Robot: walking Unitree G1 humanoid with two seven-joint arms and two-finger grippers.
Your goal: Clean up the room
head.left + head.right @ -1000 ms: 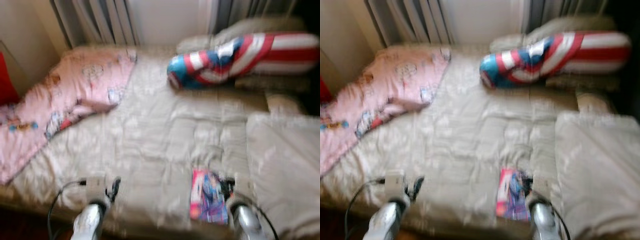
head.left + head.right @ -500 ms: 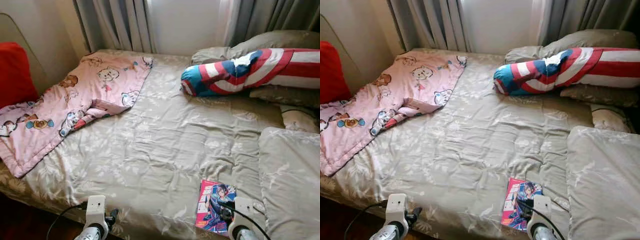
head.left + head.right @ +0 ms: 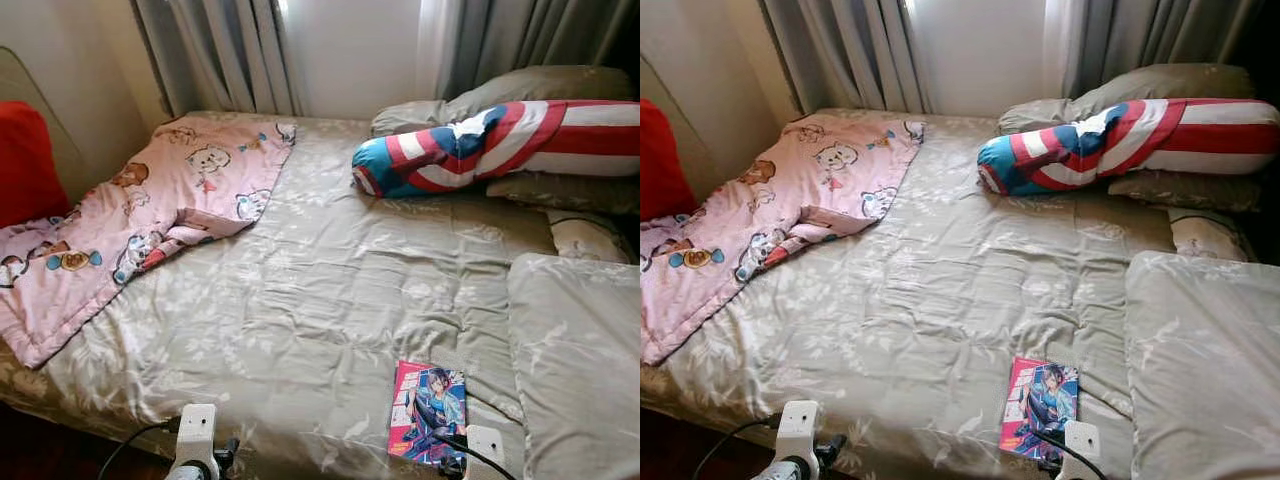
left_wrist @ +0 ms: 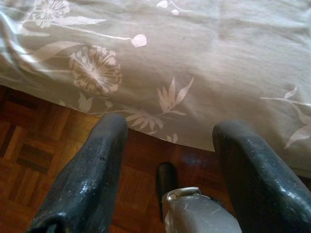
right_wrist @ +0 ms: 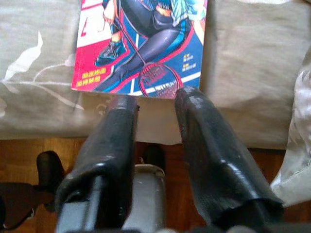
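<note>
A pink and blue comic book (image 3: 428, 412) lies flat on the grey floral duvet (image 3: 320, 290), near the bed's front edge on the right. My right gripper (image 5: 155, 99) is open just short of the book's (image 5: 146, 43) near edge, with nothing between its fingers. My left gripper (image 4: 167, 126) is open and holds nothing, low by the bed's front edge over the wooden floor (image 4: 43, 150). A crumpled pink cartoon blanket (image 3: 140, 215) lies across the bed's left side. A red, white and blue bolster (image 3: 480, 145) lies at the back right.
A large grey pillow (image 3: 580, 350) covers the bed's right front corner, with more pillows behind the bolster. A red cushion (image 3: 25, 160) leans at the far left. Grey curtains (image 3: 220, 55) hang behind the bed. Dark parquet lies below the duvet's edge.
The blurred view of a second ago has settled and shifted a little. Both arms now sit lower in the head views. The book, blanket and bolster lie where they were.
</note>
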